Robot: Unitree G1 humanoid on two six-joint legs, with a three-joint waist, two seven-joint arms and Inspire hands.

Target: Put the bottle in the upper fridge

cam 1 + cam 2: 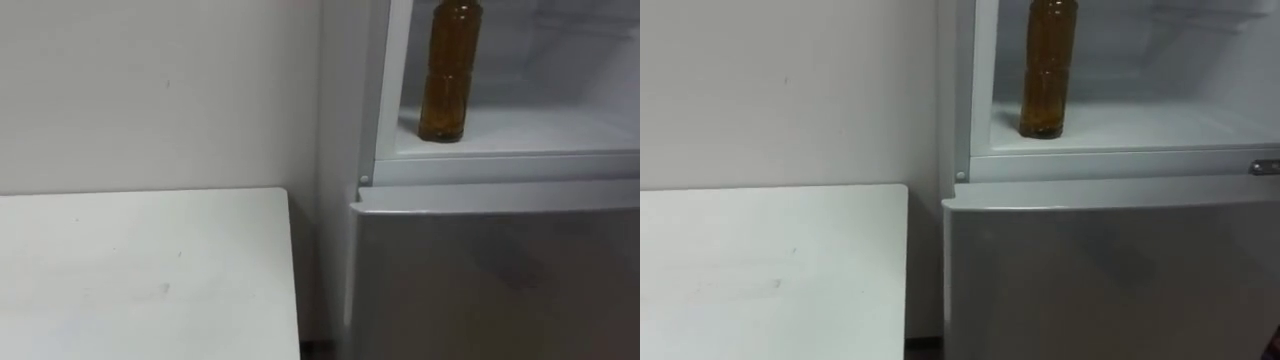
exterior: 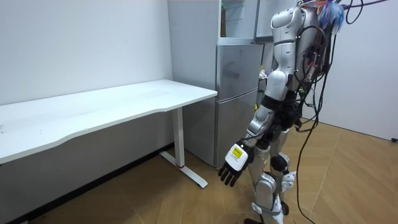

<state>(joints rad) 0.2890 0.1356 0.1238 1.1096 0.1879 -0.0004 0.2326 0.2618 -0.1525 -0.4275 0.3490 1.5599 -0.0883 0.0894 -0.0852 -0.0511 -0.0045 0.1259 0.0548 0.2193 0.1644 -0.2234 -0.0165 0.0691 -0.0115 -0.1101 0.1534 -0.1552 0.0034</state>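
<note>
A brown bottle stands upright at the left end of the white shelf inside the open upper fridge compartment. Nothing touches it. In the room view I stand right in front of the grey fridge, facing it. My left hand hangs low beside my leg, far below the compartment, fingers relaxed and holding nothing.
The lower fridge door is closed beneath the shelf. A white table stands against the wall directly left of the fridge, a narrow gap between them. Wooden floor lies open behind me.
</note>
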